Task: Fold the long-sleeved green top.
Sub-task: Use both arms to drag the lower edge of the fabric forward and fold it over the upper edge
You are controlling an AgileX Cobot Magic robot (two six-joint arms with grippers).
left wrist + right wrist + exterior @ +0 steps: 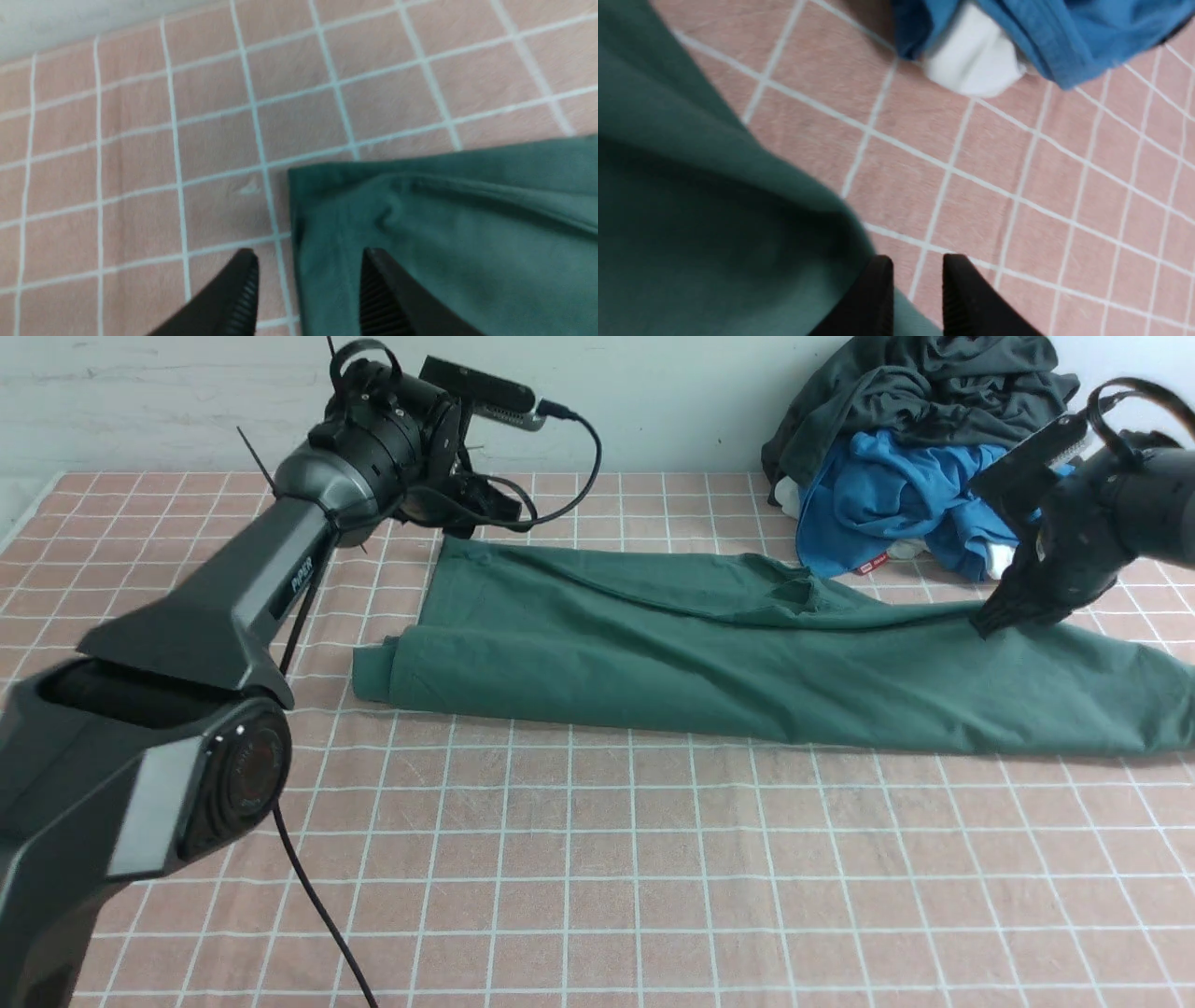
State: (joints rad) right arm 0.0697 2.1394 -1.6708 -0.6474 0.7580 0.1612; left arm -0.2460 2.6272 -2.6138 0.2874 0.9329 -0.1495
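Note:
The green long-sleeved top (709, 663) lies folded into a long band across the checked tablecloth, from left of the middle to the right edge. My left gripper (462, 527) hovers at the top's far left corner. In the left wrist view it (308, 254) is open, with the top's side edge (444, 233) running between the jaws. My right gripper (985, 623) is at the top's far edge on the right. In the right wrist view it (917, 259) is open by a narrow gap, and the top's edge (691, 210) passes low between the jaws.
A pile of clothes sits at the back right against the wall: a charcoal garment (915, 383) over a bright blue one (887, 495), with a white piece (971, 65) close to my right gripper. A black cable (308, 887) hangs from the left arm.

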